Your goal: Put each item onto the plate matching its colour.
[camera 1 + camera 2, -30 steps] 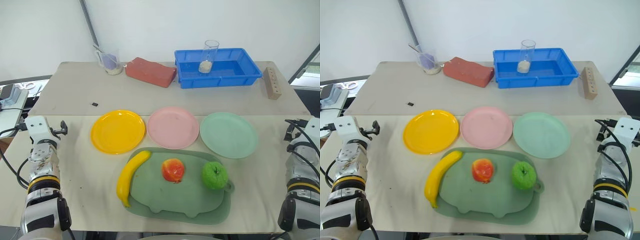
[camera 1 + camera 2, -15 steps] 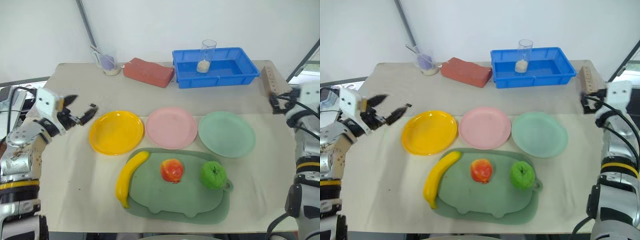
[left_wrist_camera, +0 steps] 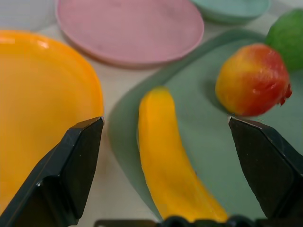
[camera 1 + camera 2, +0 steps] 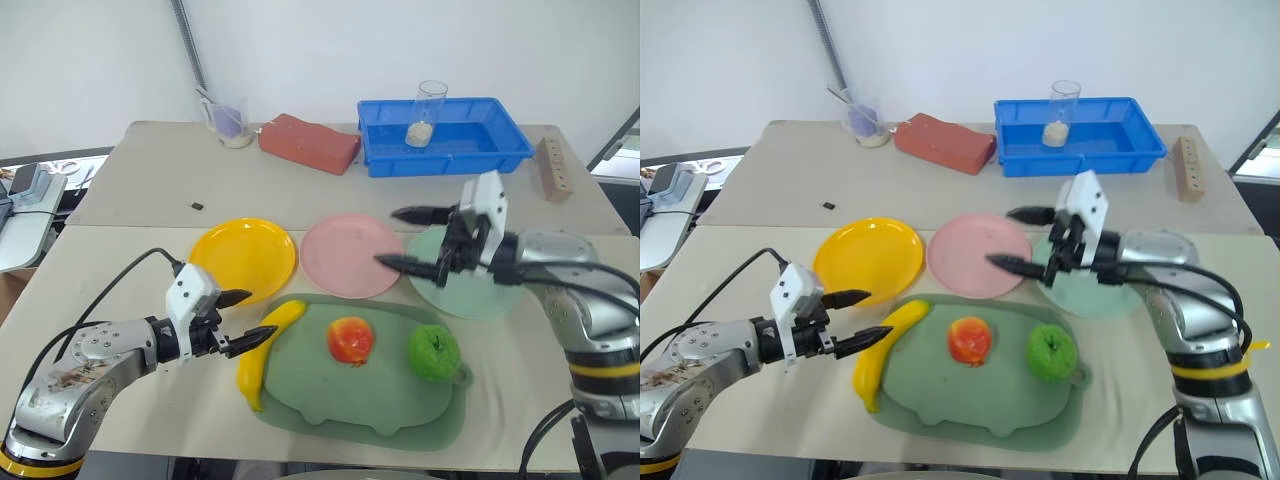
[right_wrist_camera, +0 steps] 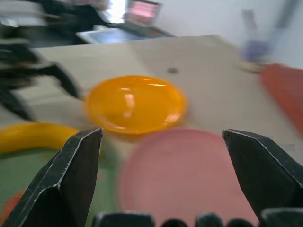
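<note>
Dull-green tray [image 4: 350, 405] at front of near table [image 4: 120, 290]. Far table [image 4: 150, 170]: blue bin [image 4: 445, 145] w/ clear glass [image 4: 428, 103] standing in it, pale grainy stuff at glass bottom. Red brick [image 4: 308, 143] just left of bin. Clear cup [image 4: 232, 122] w/ purple item + stick, left of brick. Wood block w/ holes [image 4: 556, 168] at right edge. Small dark bit [image 4: 198, 206] on far table's front part.
</note>
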